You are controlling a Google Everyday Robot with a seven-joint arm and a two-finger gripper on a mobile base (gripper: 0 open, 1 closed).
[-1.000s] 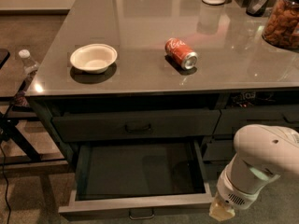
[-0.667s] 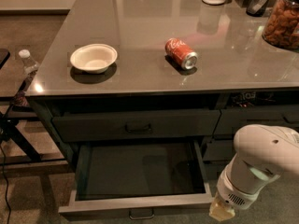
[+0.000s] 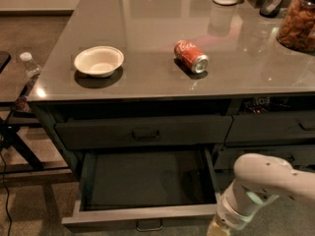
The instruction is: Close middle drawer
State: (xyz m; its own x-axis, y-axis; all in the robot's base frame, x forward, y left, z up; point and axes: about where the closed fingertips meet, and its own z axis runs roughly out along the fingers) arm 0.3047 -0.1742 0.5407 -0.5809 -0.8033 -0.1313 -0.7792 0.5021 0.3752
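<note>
The worktop [image 3: 147, 82] was glossy grey with pale reflections. On it, the bowl [image 3: 99, 60] was plain cream-white, and the can [image 3: 190, 56] was red with white lettering and a silver end. The jar [image 3: 298, 21] showed orange-brown contents. The middle drawer [image 3: 147, 181] was dark grey inside, with a lighter grey front panel and a metal-coloured loop handle [image 3: 149, 225]. The claw [image 3: 218, 227], at the lower right just beside that drawer's front corner, looked pale yellowish under a white arm [image 3: 266, 178]. The floor [image 3: 29, 33] was brown.

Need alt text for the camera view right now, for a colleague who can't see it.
The middle drawer stands pulled out, the gripper low beside its front right corner. A white bowl and a red can on its side sit on the countertop above.
</note>
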